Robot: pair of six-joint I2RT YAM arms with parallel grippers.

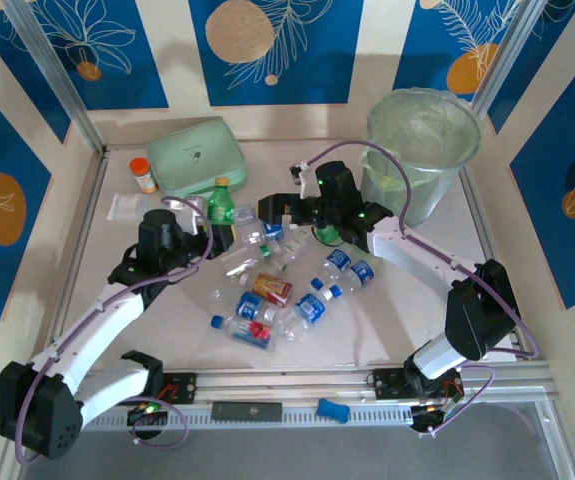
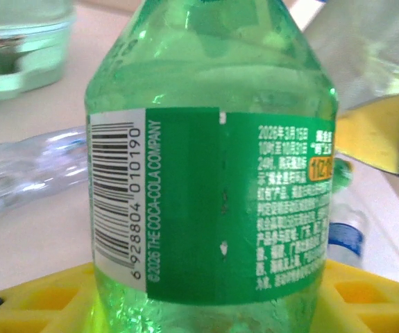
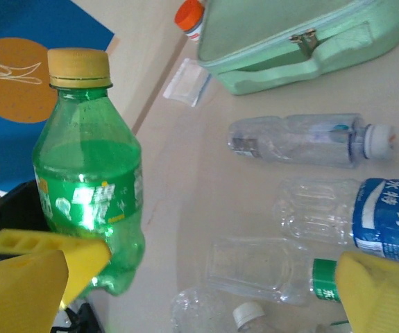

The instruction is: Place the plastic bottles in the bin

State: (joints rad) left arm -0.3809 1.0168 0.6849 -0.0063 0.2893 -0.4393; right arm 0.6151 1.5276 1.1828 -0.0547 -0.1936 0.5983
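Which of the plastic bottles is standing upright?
The green bottle with the yellow cap, near the mint-green case: it stands upright, while the clear bottles lie on their sides in the pile.

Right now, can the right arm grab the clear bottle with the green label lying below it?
Not yet. The right gripper is open but high up, not right over the clear bottle, though nothing lies on top of that bottle. The upright green bottle is close on one side, too.

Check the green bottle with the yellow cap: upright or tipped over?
Upright. The green bottle is vertical with its yellow cap on top, while the clear bottles nearby lie on their sides.
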